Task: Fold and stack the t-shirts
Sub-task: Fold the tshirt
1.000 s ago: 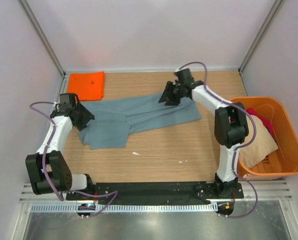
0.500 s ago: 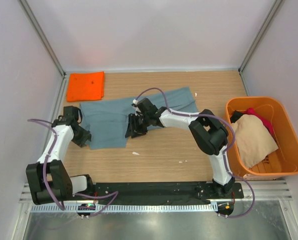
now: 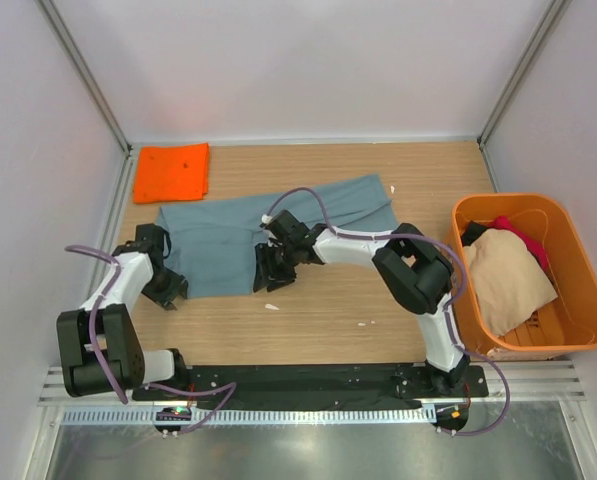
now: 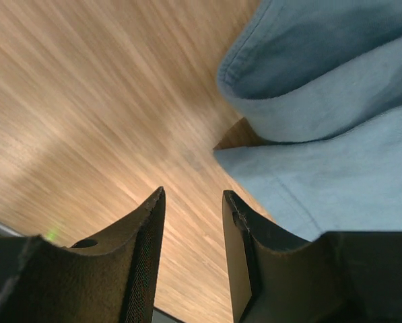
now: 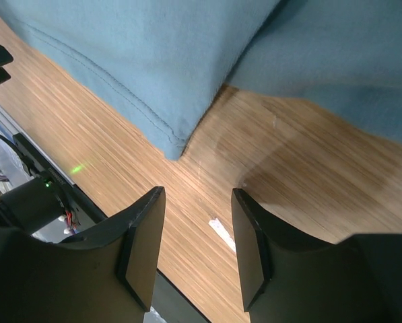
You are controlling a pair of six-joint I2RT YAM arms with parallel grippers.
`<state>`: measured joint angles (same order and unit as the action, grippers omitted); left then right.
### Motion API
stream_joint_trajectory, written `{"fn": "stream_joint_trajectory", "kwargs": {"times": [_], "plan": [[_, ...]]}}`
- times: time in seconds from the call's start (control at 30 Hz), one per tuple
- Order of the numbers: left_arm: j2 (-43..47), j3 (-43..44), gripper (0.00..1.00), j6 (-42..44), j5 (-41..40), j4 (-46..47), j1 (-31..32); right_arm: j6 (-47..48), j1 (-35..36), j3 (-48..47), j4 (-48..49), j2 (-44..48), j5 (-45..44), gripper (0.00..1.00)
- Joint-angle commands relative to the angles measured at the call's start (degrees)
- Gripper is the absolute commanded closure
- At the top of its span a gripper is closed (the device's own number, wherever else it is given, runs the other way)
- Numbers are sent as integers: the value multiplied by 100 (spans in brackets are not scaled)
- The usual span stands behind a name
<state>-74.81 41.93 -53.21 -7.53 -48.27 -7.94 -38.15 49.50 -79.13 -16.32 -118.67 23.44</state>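
High at the near edge, we overlook the whole light wooden table [image 3: 328, 315]. Both wrist views look down closely on the near hem of the grey-blue cloth t-shirt [image 3: 213, 240] [image 4: 335, 168] [image 5: 153, 54].

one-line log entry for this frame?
grey-blue t-shirt: flat, partly folded | left fingers: open, empty, beside its left edge | right fingers: open, empty, by a near corner | orange t-shirt: folded, far-left
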Motion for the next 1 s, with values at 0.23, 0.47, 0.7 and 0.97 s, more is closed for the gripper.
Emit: {"fn": "stream_joint_trajectory", "kwargs": {"times": [0.23, 0.47, 0.7, 0.97], "plan": [[-157, -10, 56, 250, -108, 617, -5, -113, 130, -603, 120, -472, -6, 51], [-438, -115, 60, 250, 94, 836, -5, -149, 262, -840, -196, -692, -155, 51], [-675, -98, 77, 355, 76, 1091, -5, -184, 376, -1007, -486, -833, -401, 58], [-606, -1, 100, 478, 173, 1057, -5, -246, 438, -1201, -636, -1044, -709, 81]]}}
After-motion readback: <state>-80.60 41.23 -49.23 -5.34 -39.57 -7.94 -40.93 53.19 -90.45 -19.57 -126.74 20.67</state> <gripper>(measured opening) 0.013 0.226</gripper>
